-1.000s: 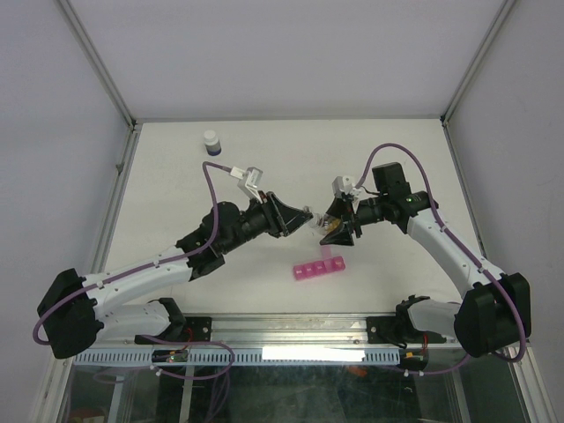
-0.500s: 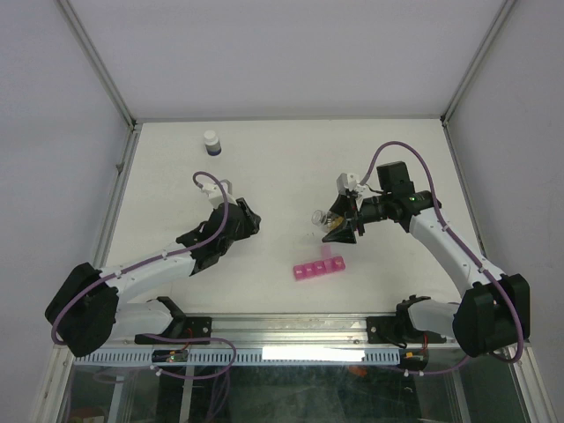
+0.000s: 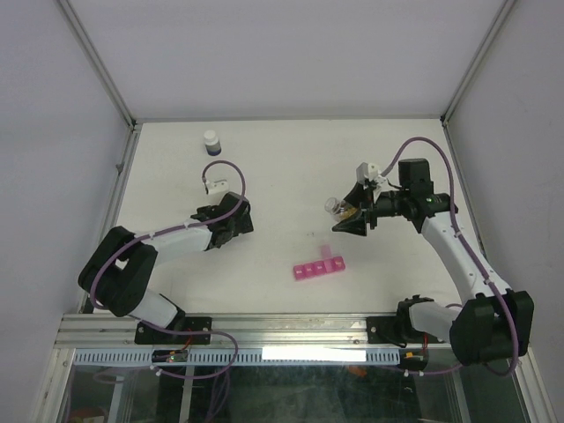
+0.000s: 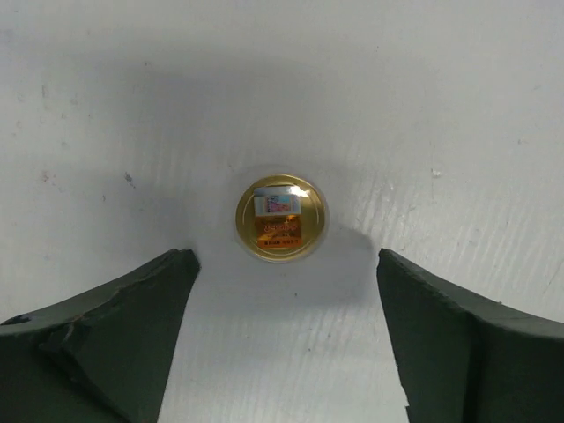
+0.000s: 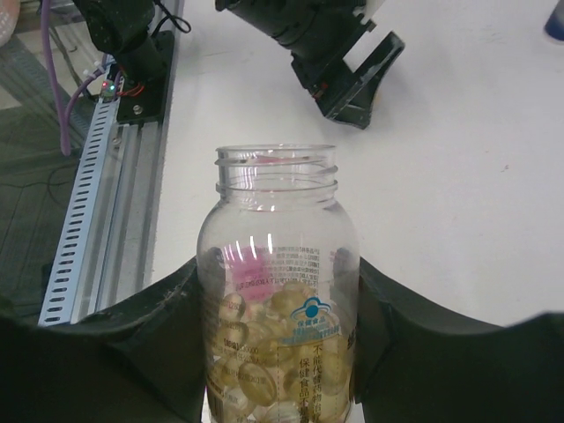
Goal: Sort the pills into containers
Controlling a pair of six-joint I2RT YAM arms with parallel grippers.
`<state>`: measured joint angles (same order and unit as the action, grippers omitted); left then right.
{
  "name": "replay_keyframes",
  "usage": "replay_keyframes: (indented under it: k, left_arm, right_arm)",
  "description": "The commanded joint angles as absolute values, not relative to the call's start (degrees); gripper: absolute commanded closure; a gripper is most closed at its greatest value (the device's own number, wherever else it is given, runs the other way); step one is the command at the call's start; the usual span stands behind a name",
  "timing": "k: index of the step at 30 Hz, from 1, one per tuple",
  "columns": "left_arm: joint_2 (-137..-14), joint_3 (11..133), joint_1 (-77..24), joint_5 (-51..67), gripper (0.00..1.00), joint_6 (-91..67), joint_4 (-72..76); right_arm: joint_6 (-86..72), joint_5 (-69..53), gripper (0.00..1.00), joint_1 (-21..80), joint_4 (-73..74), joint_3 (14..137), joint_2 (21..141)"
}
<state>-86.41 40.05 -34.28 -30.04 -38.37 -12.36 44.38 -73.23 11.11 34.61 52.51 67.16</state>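
Note:
My right gripper [image 5: 278, 275] is shut on a clear, uncapped bottle [image 5: 278, 220] half full of yellow softgel pills [image 5: 264, 370]. In the top view the bottle [image 3: 334, 208] hangs tilted above the table, up and right of the pink containers [image 3: 319, 268]. The pink strip lies flat near the front edge, and one of its lids seems raised. My left gripper [image 4: 282, 352] is open and low over the table. A round gold cap [image 4: 281, 218] lies loose just beyond its fingertips. In the top view that gripper [image 3: 238, 216] hides the cap.
A small dark bottle with a white cap [image 3: 211, 142] stands at the back left. Metal frame rails [image 3: 113, 207] run along the table's sides and front. The right wrist view shows the left arm's gripper [image 5: 344, 62] on the table beyond the bottle's mouth.
My left gripper has drawn back left from the bottle, come down to the table and opened, leaving the gold cap there. My right gripper has shifted slightly right with the bottle.

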Motion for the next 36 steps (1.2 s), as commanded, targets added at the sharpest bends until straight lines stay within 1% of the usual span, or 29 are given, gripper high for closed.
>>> replay_keyframes:
  k: [1, 4, 6, 7, 9, 10, 12, 14, 15, 16, 17, 19, 20, 21, 22, 23, 24, 25, 26, 27, 28, 29, 30, 31, 32, 33, 34, 35, 36]
  left_arm:
    - [-79.28, 42.63, -34.28, -27.7, 0.04, -37.88, -13.32]
    - [-72.21, 42.72, -34.27, -22.19, 0.01, -37.09, -12.72]
    - [-67.18, 42.32, -34.26, -16.31, 0.01, -35.76, -10.91]
    - [-64.61, 41.79, -34.23, -13.78, 0.01, -35.31, -9.56]
    - [-60.14, 40.46, -34.28, -9.03, 0.01, -34.74, -6.7]
    - [-58.2, 39.91, -34.27, -6.52, 0.01, -34.49, -5.52]
    - [-55.06, 38.81, -34.23, -1.49, 0.01, -33.58, -3.27]
    - [-51.83, 37.56, -34.27, 2.91, 0.01, -32.6, -0.94]
    - [-50.69, 36.83, -34.23, 4.52, 0.01, -32.28, 0.13]
    - [-49.63, 36.26, -34.27, 5.99, 0.01, -31.81, 1.24]
    - [-48.89, 35.49, -34.28, 7.4, 0.01, -31.33, 2.85]
    - [-47.96, 34.2, -34.26, 10.24, 0.01, -30.9, 7.63]
    - [-47.96, 33.82, -34.29, 11.54, 0.01, -30.83, 9.95]
    - [-48.24, 33.96, -34.23, 12.49, 0.01, -30.97, 11.22]
    - [-48.66, 34.46, -34.27, 13.61, 0.01, -31.13, 11.76]
    - [-49.2, 35.09, -34.22, 14.76, 0.01, -31.19, 11.93]
    - [-49.43, 35.64, -34.27, 15.84, 0.01, -31.13, 11.95]
    - [-49.48, 35.57, -34.28, 16.89, 0.01, -31.18, 12.56]
    - [-49.49, 35.21, -34.24, 17.56, 0.01, -31.51, 13.61]
    - [-49.44, 34.9, -34.27, 18.03, 0.01, -32.33, 15.22]
    - [-49.4, 34.68, -34.28, 18.5, 0.01, -33.07, 16.25]
    - [-49.29, 34.78, -34.26, 19.46, 0.01, -33.42, 16.63]
    - [-49.12, 34.94, -34.27, 20.27, 0.01, -33.45, 16.7]
    - [-48.94, 35.12, -34.28, 20.86, 0.01, -33.22, 16.77]
    - [-48.66, 35.23, -34.28, 21.15, 0.01, -32.82, 16.94]
    - [-48.49, 35.17, -34.21, 21.29, 0.01, -32.48, 17.44]
    - [-48.42, 35.16, -34.26, 21.57, 0.01, -32.37, 18.06]
    - [-48.39, 35.16, -34.23, 22.25, 0.01, -32.09, 18.7]
    - [-48.38, 35.18, -34.26, 23.12, 0.01, -31.55, 19.51]
  right_arm:
    - [36.12, -77.42, 1.0, 7.83, 26.85, 53.48, 62.84]
    - [17.23, -73.16, 1.0, 5.93, 11.32, 52.54, 59.64]
    - [1.87, -66.8, 1.0, 4.12, -5.69, 52.18, 57.57]
    - [-5.08, -63.03, 1.0, 2.99, -13.51, 53.46, 58.01]
    - [-19.58, -54.53, 1.0, 0.61, -19.62, 59.29, 60.88]
    - [-27.35, -53.06, 1.0, -0.72, -25.22, 60.98, 62.2]
    - [-45.33, -54.64, 1.0, 0.11, -43.09, 60.55, 63.17]
    - [-62.58, -59.64, 1.0, 6.22, -65.63, 58.32, 62.84]
    - [-62.4, -61.32, 1.0, 8.48, -69.99, 58.18, 60.97]
    - [-59.1, -61.3, 1.0, 8.26, -68.27, 59.09, 58.65]
    - [-54.47, -59.88, 1.0, 5.62, -60.99, 61.92, 57.47]
    - [-47.07, -49.76, 1.0, -3.69, -33.54, 73.82, 60.31]
    - [-46.97, -47.8, 1.0, -5.22, -32.02, 75.3, 62.07]
    - [-58.78, -48.88, 1.0, -5.07, -42.13, 73.61, 63.05]
    - [-68.82, -51.9, 1.0, -2.68, -59.46, 71.12, 63.81]
    - [-72.8, -54.73, 1.0, 0.84, -74.23, 70.06, 63.93]
    - [-69.08, -56.38, 1.0, 1.32, -77.48, 69.78, 62.58]
    - [-60.36, -54.41, 1.0, -1.04, -65.29, 71.04, 60.37]
    - [-55.26, -50.97, 1.0, -5.57, -49.38, 75.82, 60.88]
    - [-56.06, -50.25, 1.0, -9.35, -39.43, 79.77, 63.41]
    - [-63.92, -51.17, 1.0, -10.17, -45.22, 78.88, 64.93]
    - [-74.01, -52.28, 1.0, -9.25, -64.85, 75.93, 65.89]
    - [-77.81, -53.67, 1.0, -7.48, -78.76, 75.09, 66.23]
    - [-72.5, -54.69, 1.0, -7.78, -74.82, 75.35, 64.88]
    - [-61.1, -50.51, 1.0, -9.84, -54.76, 76.84, 62.64]
    - [-57.07, -49.52, 1.0, -11.78, -36.96, 80.88, 63.94]
    - [-64.4, -52.95, 1.0, -12.51, -46.03, 81.96, 66.27]
    - [-76.62, -53.27, 1.0, -10.68, -66.95, 79.05, 68.05]
    - [-81.23, -53.46, 1.0, -8.0, -77.13, 77.59, 68.67]
